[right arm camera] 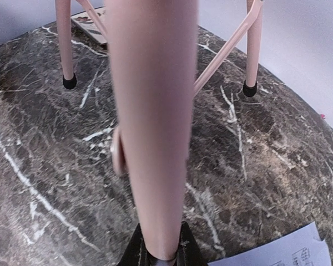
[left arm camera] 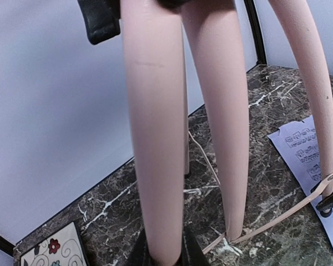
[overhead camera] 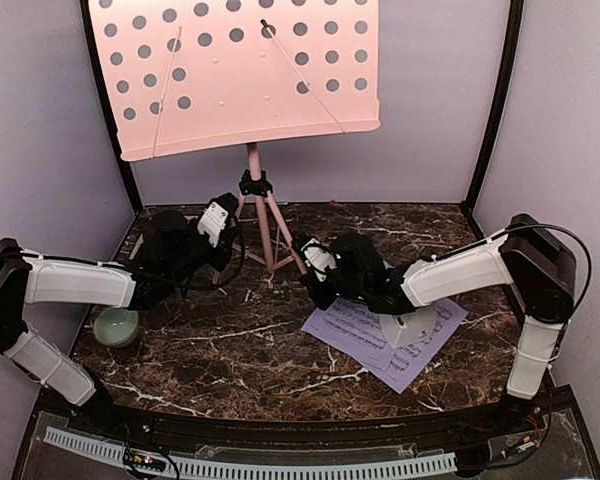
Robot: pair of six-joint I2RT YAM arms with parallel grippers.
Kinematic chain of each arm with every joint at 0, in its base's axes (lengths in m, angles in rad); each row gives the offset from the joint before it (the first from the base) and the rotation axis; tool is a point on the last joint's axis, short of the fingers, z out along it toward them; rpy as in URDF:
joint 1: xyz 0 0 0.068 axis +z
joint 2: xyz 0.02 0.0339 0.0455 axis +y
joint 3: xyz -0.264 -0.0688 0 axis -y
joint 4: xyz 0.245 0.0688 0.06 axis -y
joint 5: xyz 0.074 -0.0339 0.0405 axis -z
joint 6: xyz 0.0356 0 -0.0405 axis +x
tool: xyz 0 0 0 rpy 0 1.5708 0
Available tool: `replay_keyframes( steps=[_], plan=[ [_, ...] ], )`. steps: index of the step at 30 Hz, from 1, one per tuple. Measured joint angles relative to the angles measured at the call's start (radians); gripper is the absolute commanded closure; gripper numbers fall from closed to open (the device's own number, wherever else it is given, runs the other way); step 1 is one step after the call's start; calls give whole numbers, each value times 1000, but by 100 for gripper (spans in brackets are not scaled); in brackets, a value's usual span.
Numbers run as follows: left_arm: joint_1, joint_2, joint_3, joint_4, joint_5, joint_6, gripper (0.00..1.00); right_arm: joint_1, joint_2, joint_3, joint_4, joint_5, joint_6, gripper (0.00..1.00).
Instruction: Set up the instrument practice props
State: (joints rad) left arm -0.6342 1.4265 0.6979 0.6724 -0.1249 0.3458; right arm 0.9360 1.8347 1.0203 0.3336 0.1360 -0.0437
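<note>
Opened on the dark marble counter (overhead camera: 230, 350), white-veined, running wall to wall. Found the pink music stand (overhead camera: 242, 72) upright at the back centre of it, perforated tray tilted towards the overhead camera, tripod legs splayed, black rubber feet held up off the stone. Picked out both arms reaching in low from the sides, one to a leg on each side of the tripod.

Caught the left fingers (left arm camera: 140, 255) closed tight around the left-side leg, the pink tube filling the gap between them in the left wrist view. Same story opposite: saw the right fingers (right arm camera: 184, 252) clamped on the right-side leg, tube pressed against both.

Moved down to the two sheet-music pages (overhead camera: 352, 325), lying flat and overlapping at the right front of the counter, printed side up, partly under the right forearm. Spotted the metronome (overhead camera: 408, 328), a small white-grey pyramid, sitting on those pages just beneath the right arm, well apart from the stand's tray.

Noted a pale green bowl (overhead camera: 115, 326) off at the left edge of the counter, beside the left arm. Finished with a floral coaster (left arm camera: 54, 252), square, flat on the stone close to a wall, beyond the legs in the right wrist view.
</note>
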Motion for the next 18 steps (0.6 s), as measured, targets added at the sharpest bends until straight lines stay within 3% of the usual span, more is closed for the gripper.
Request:
replay_keyframes(
  steps=[11,18],
  plan=[
    [122,160,195,26,73,28,100,-125,140,244,-42,-87,-80,100],
    [143,277,278,5,99,18,100,-186,225,303,-59,-169,-82,100]
  ],
)
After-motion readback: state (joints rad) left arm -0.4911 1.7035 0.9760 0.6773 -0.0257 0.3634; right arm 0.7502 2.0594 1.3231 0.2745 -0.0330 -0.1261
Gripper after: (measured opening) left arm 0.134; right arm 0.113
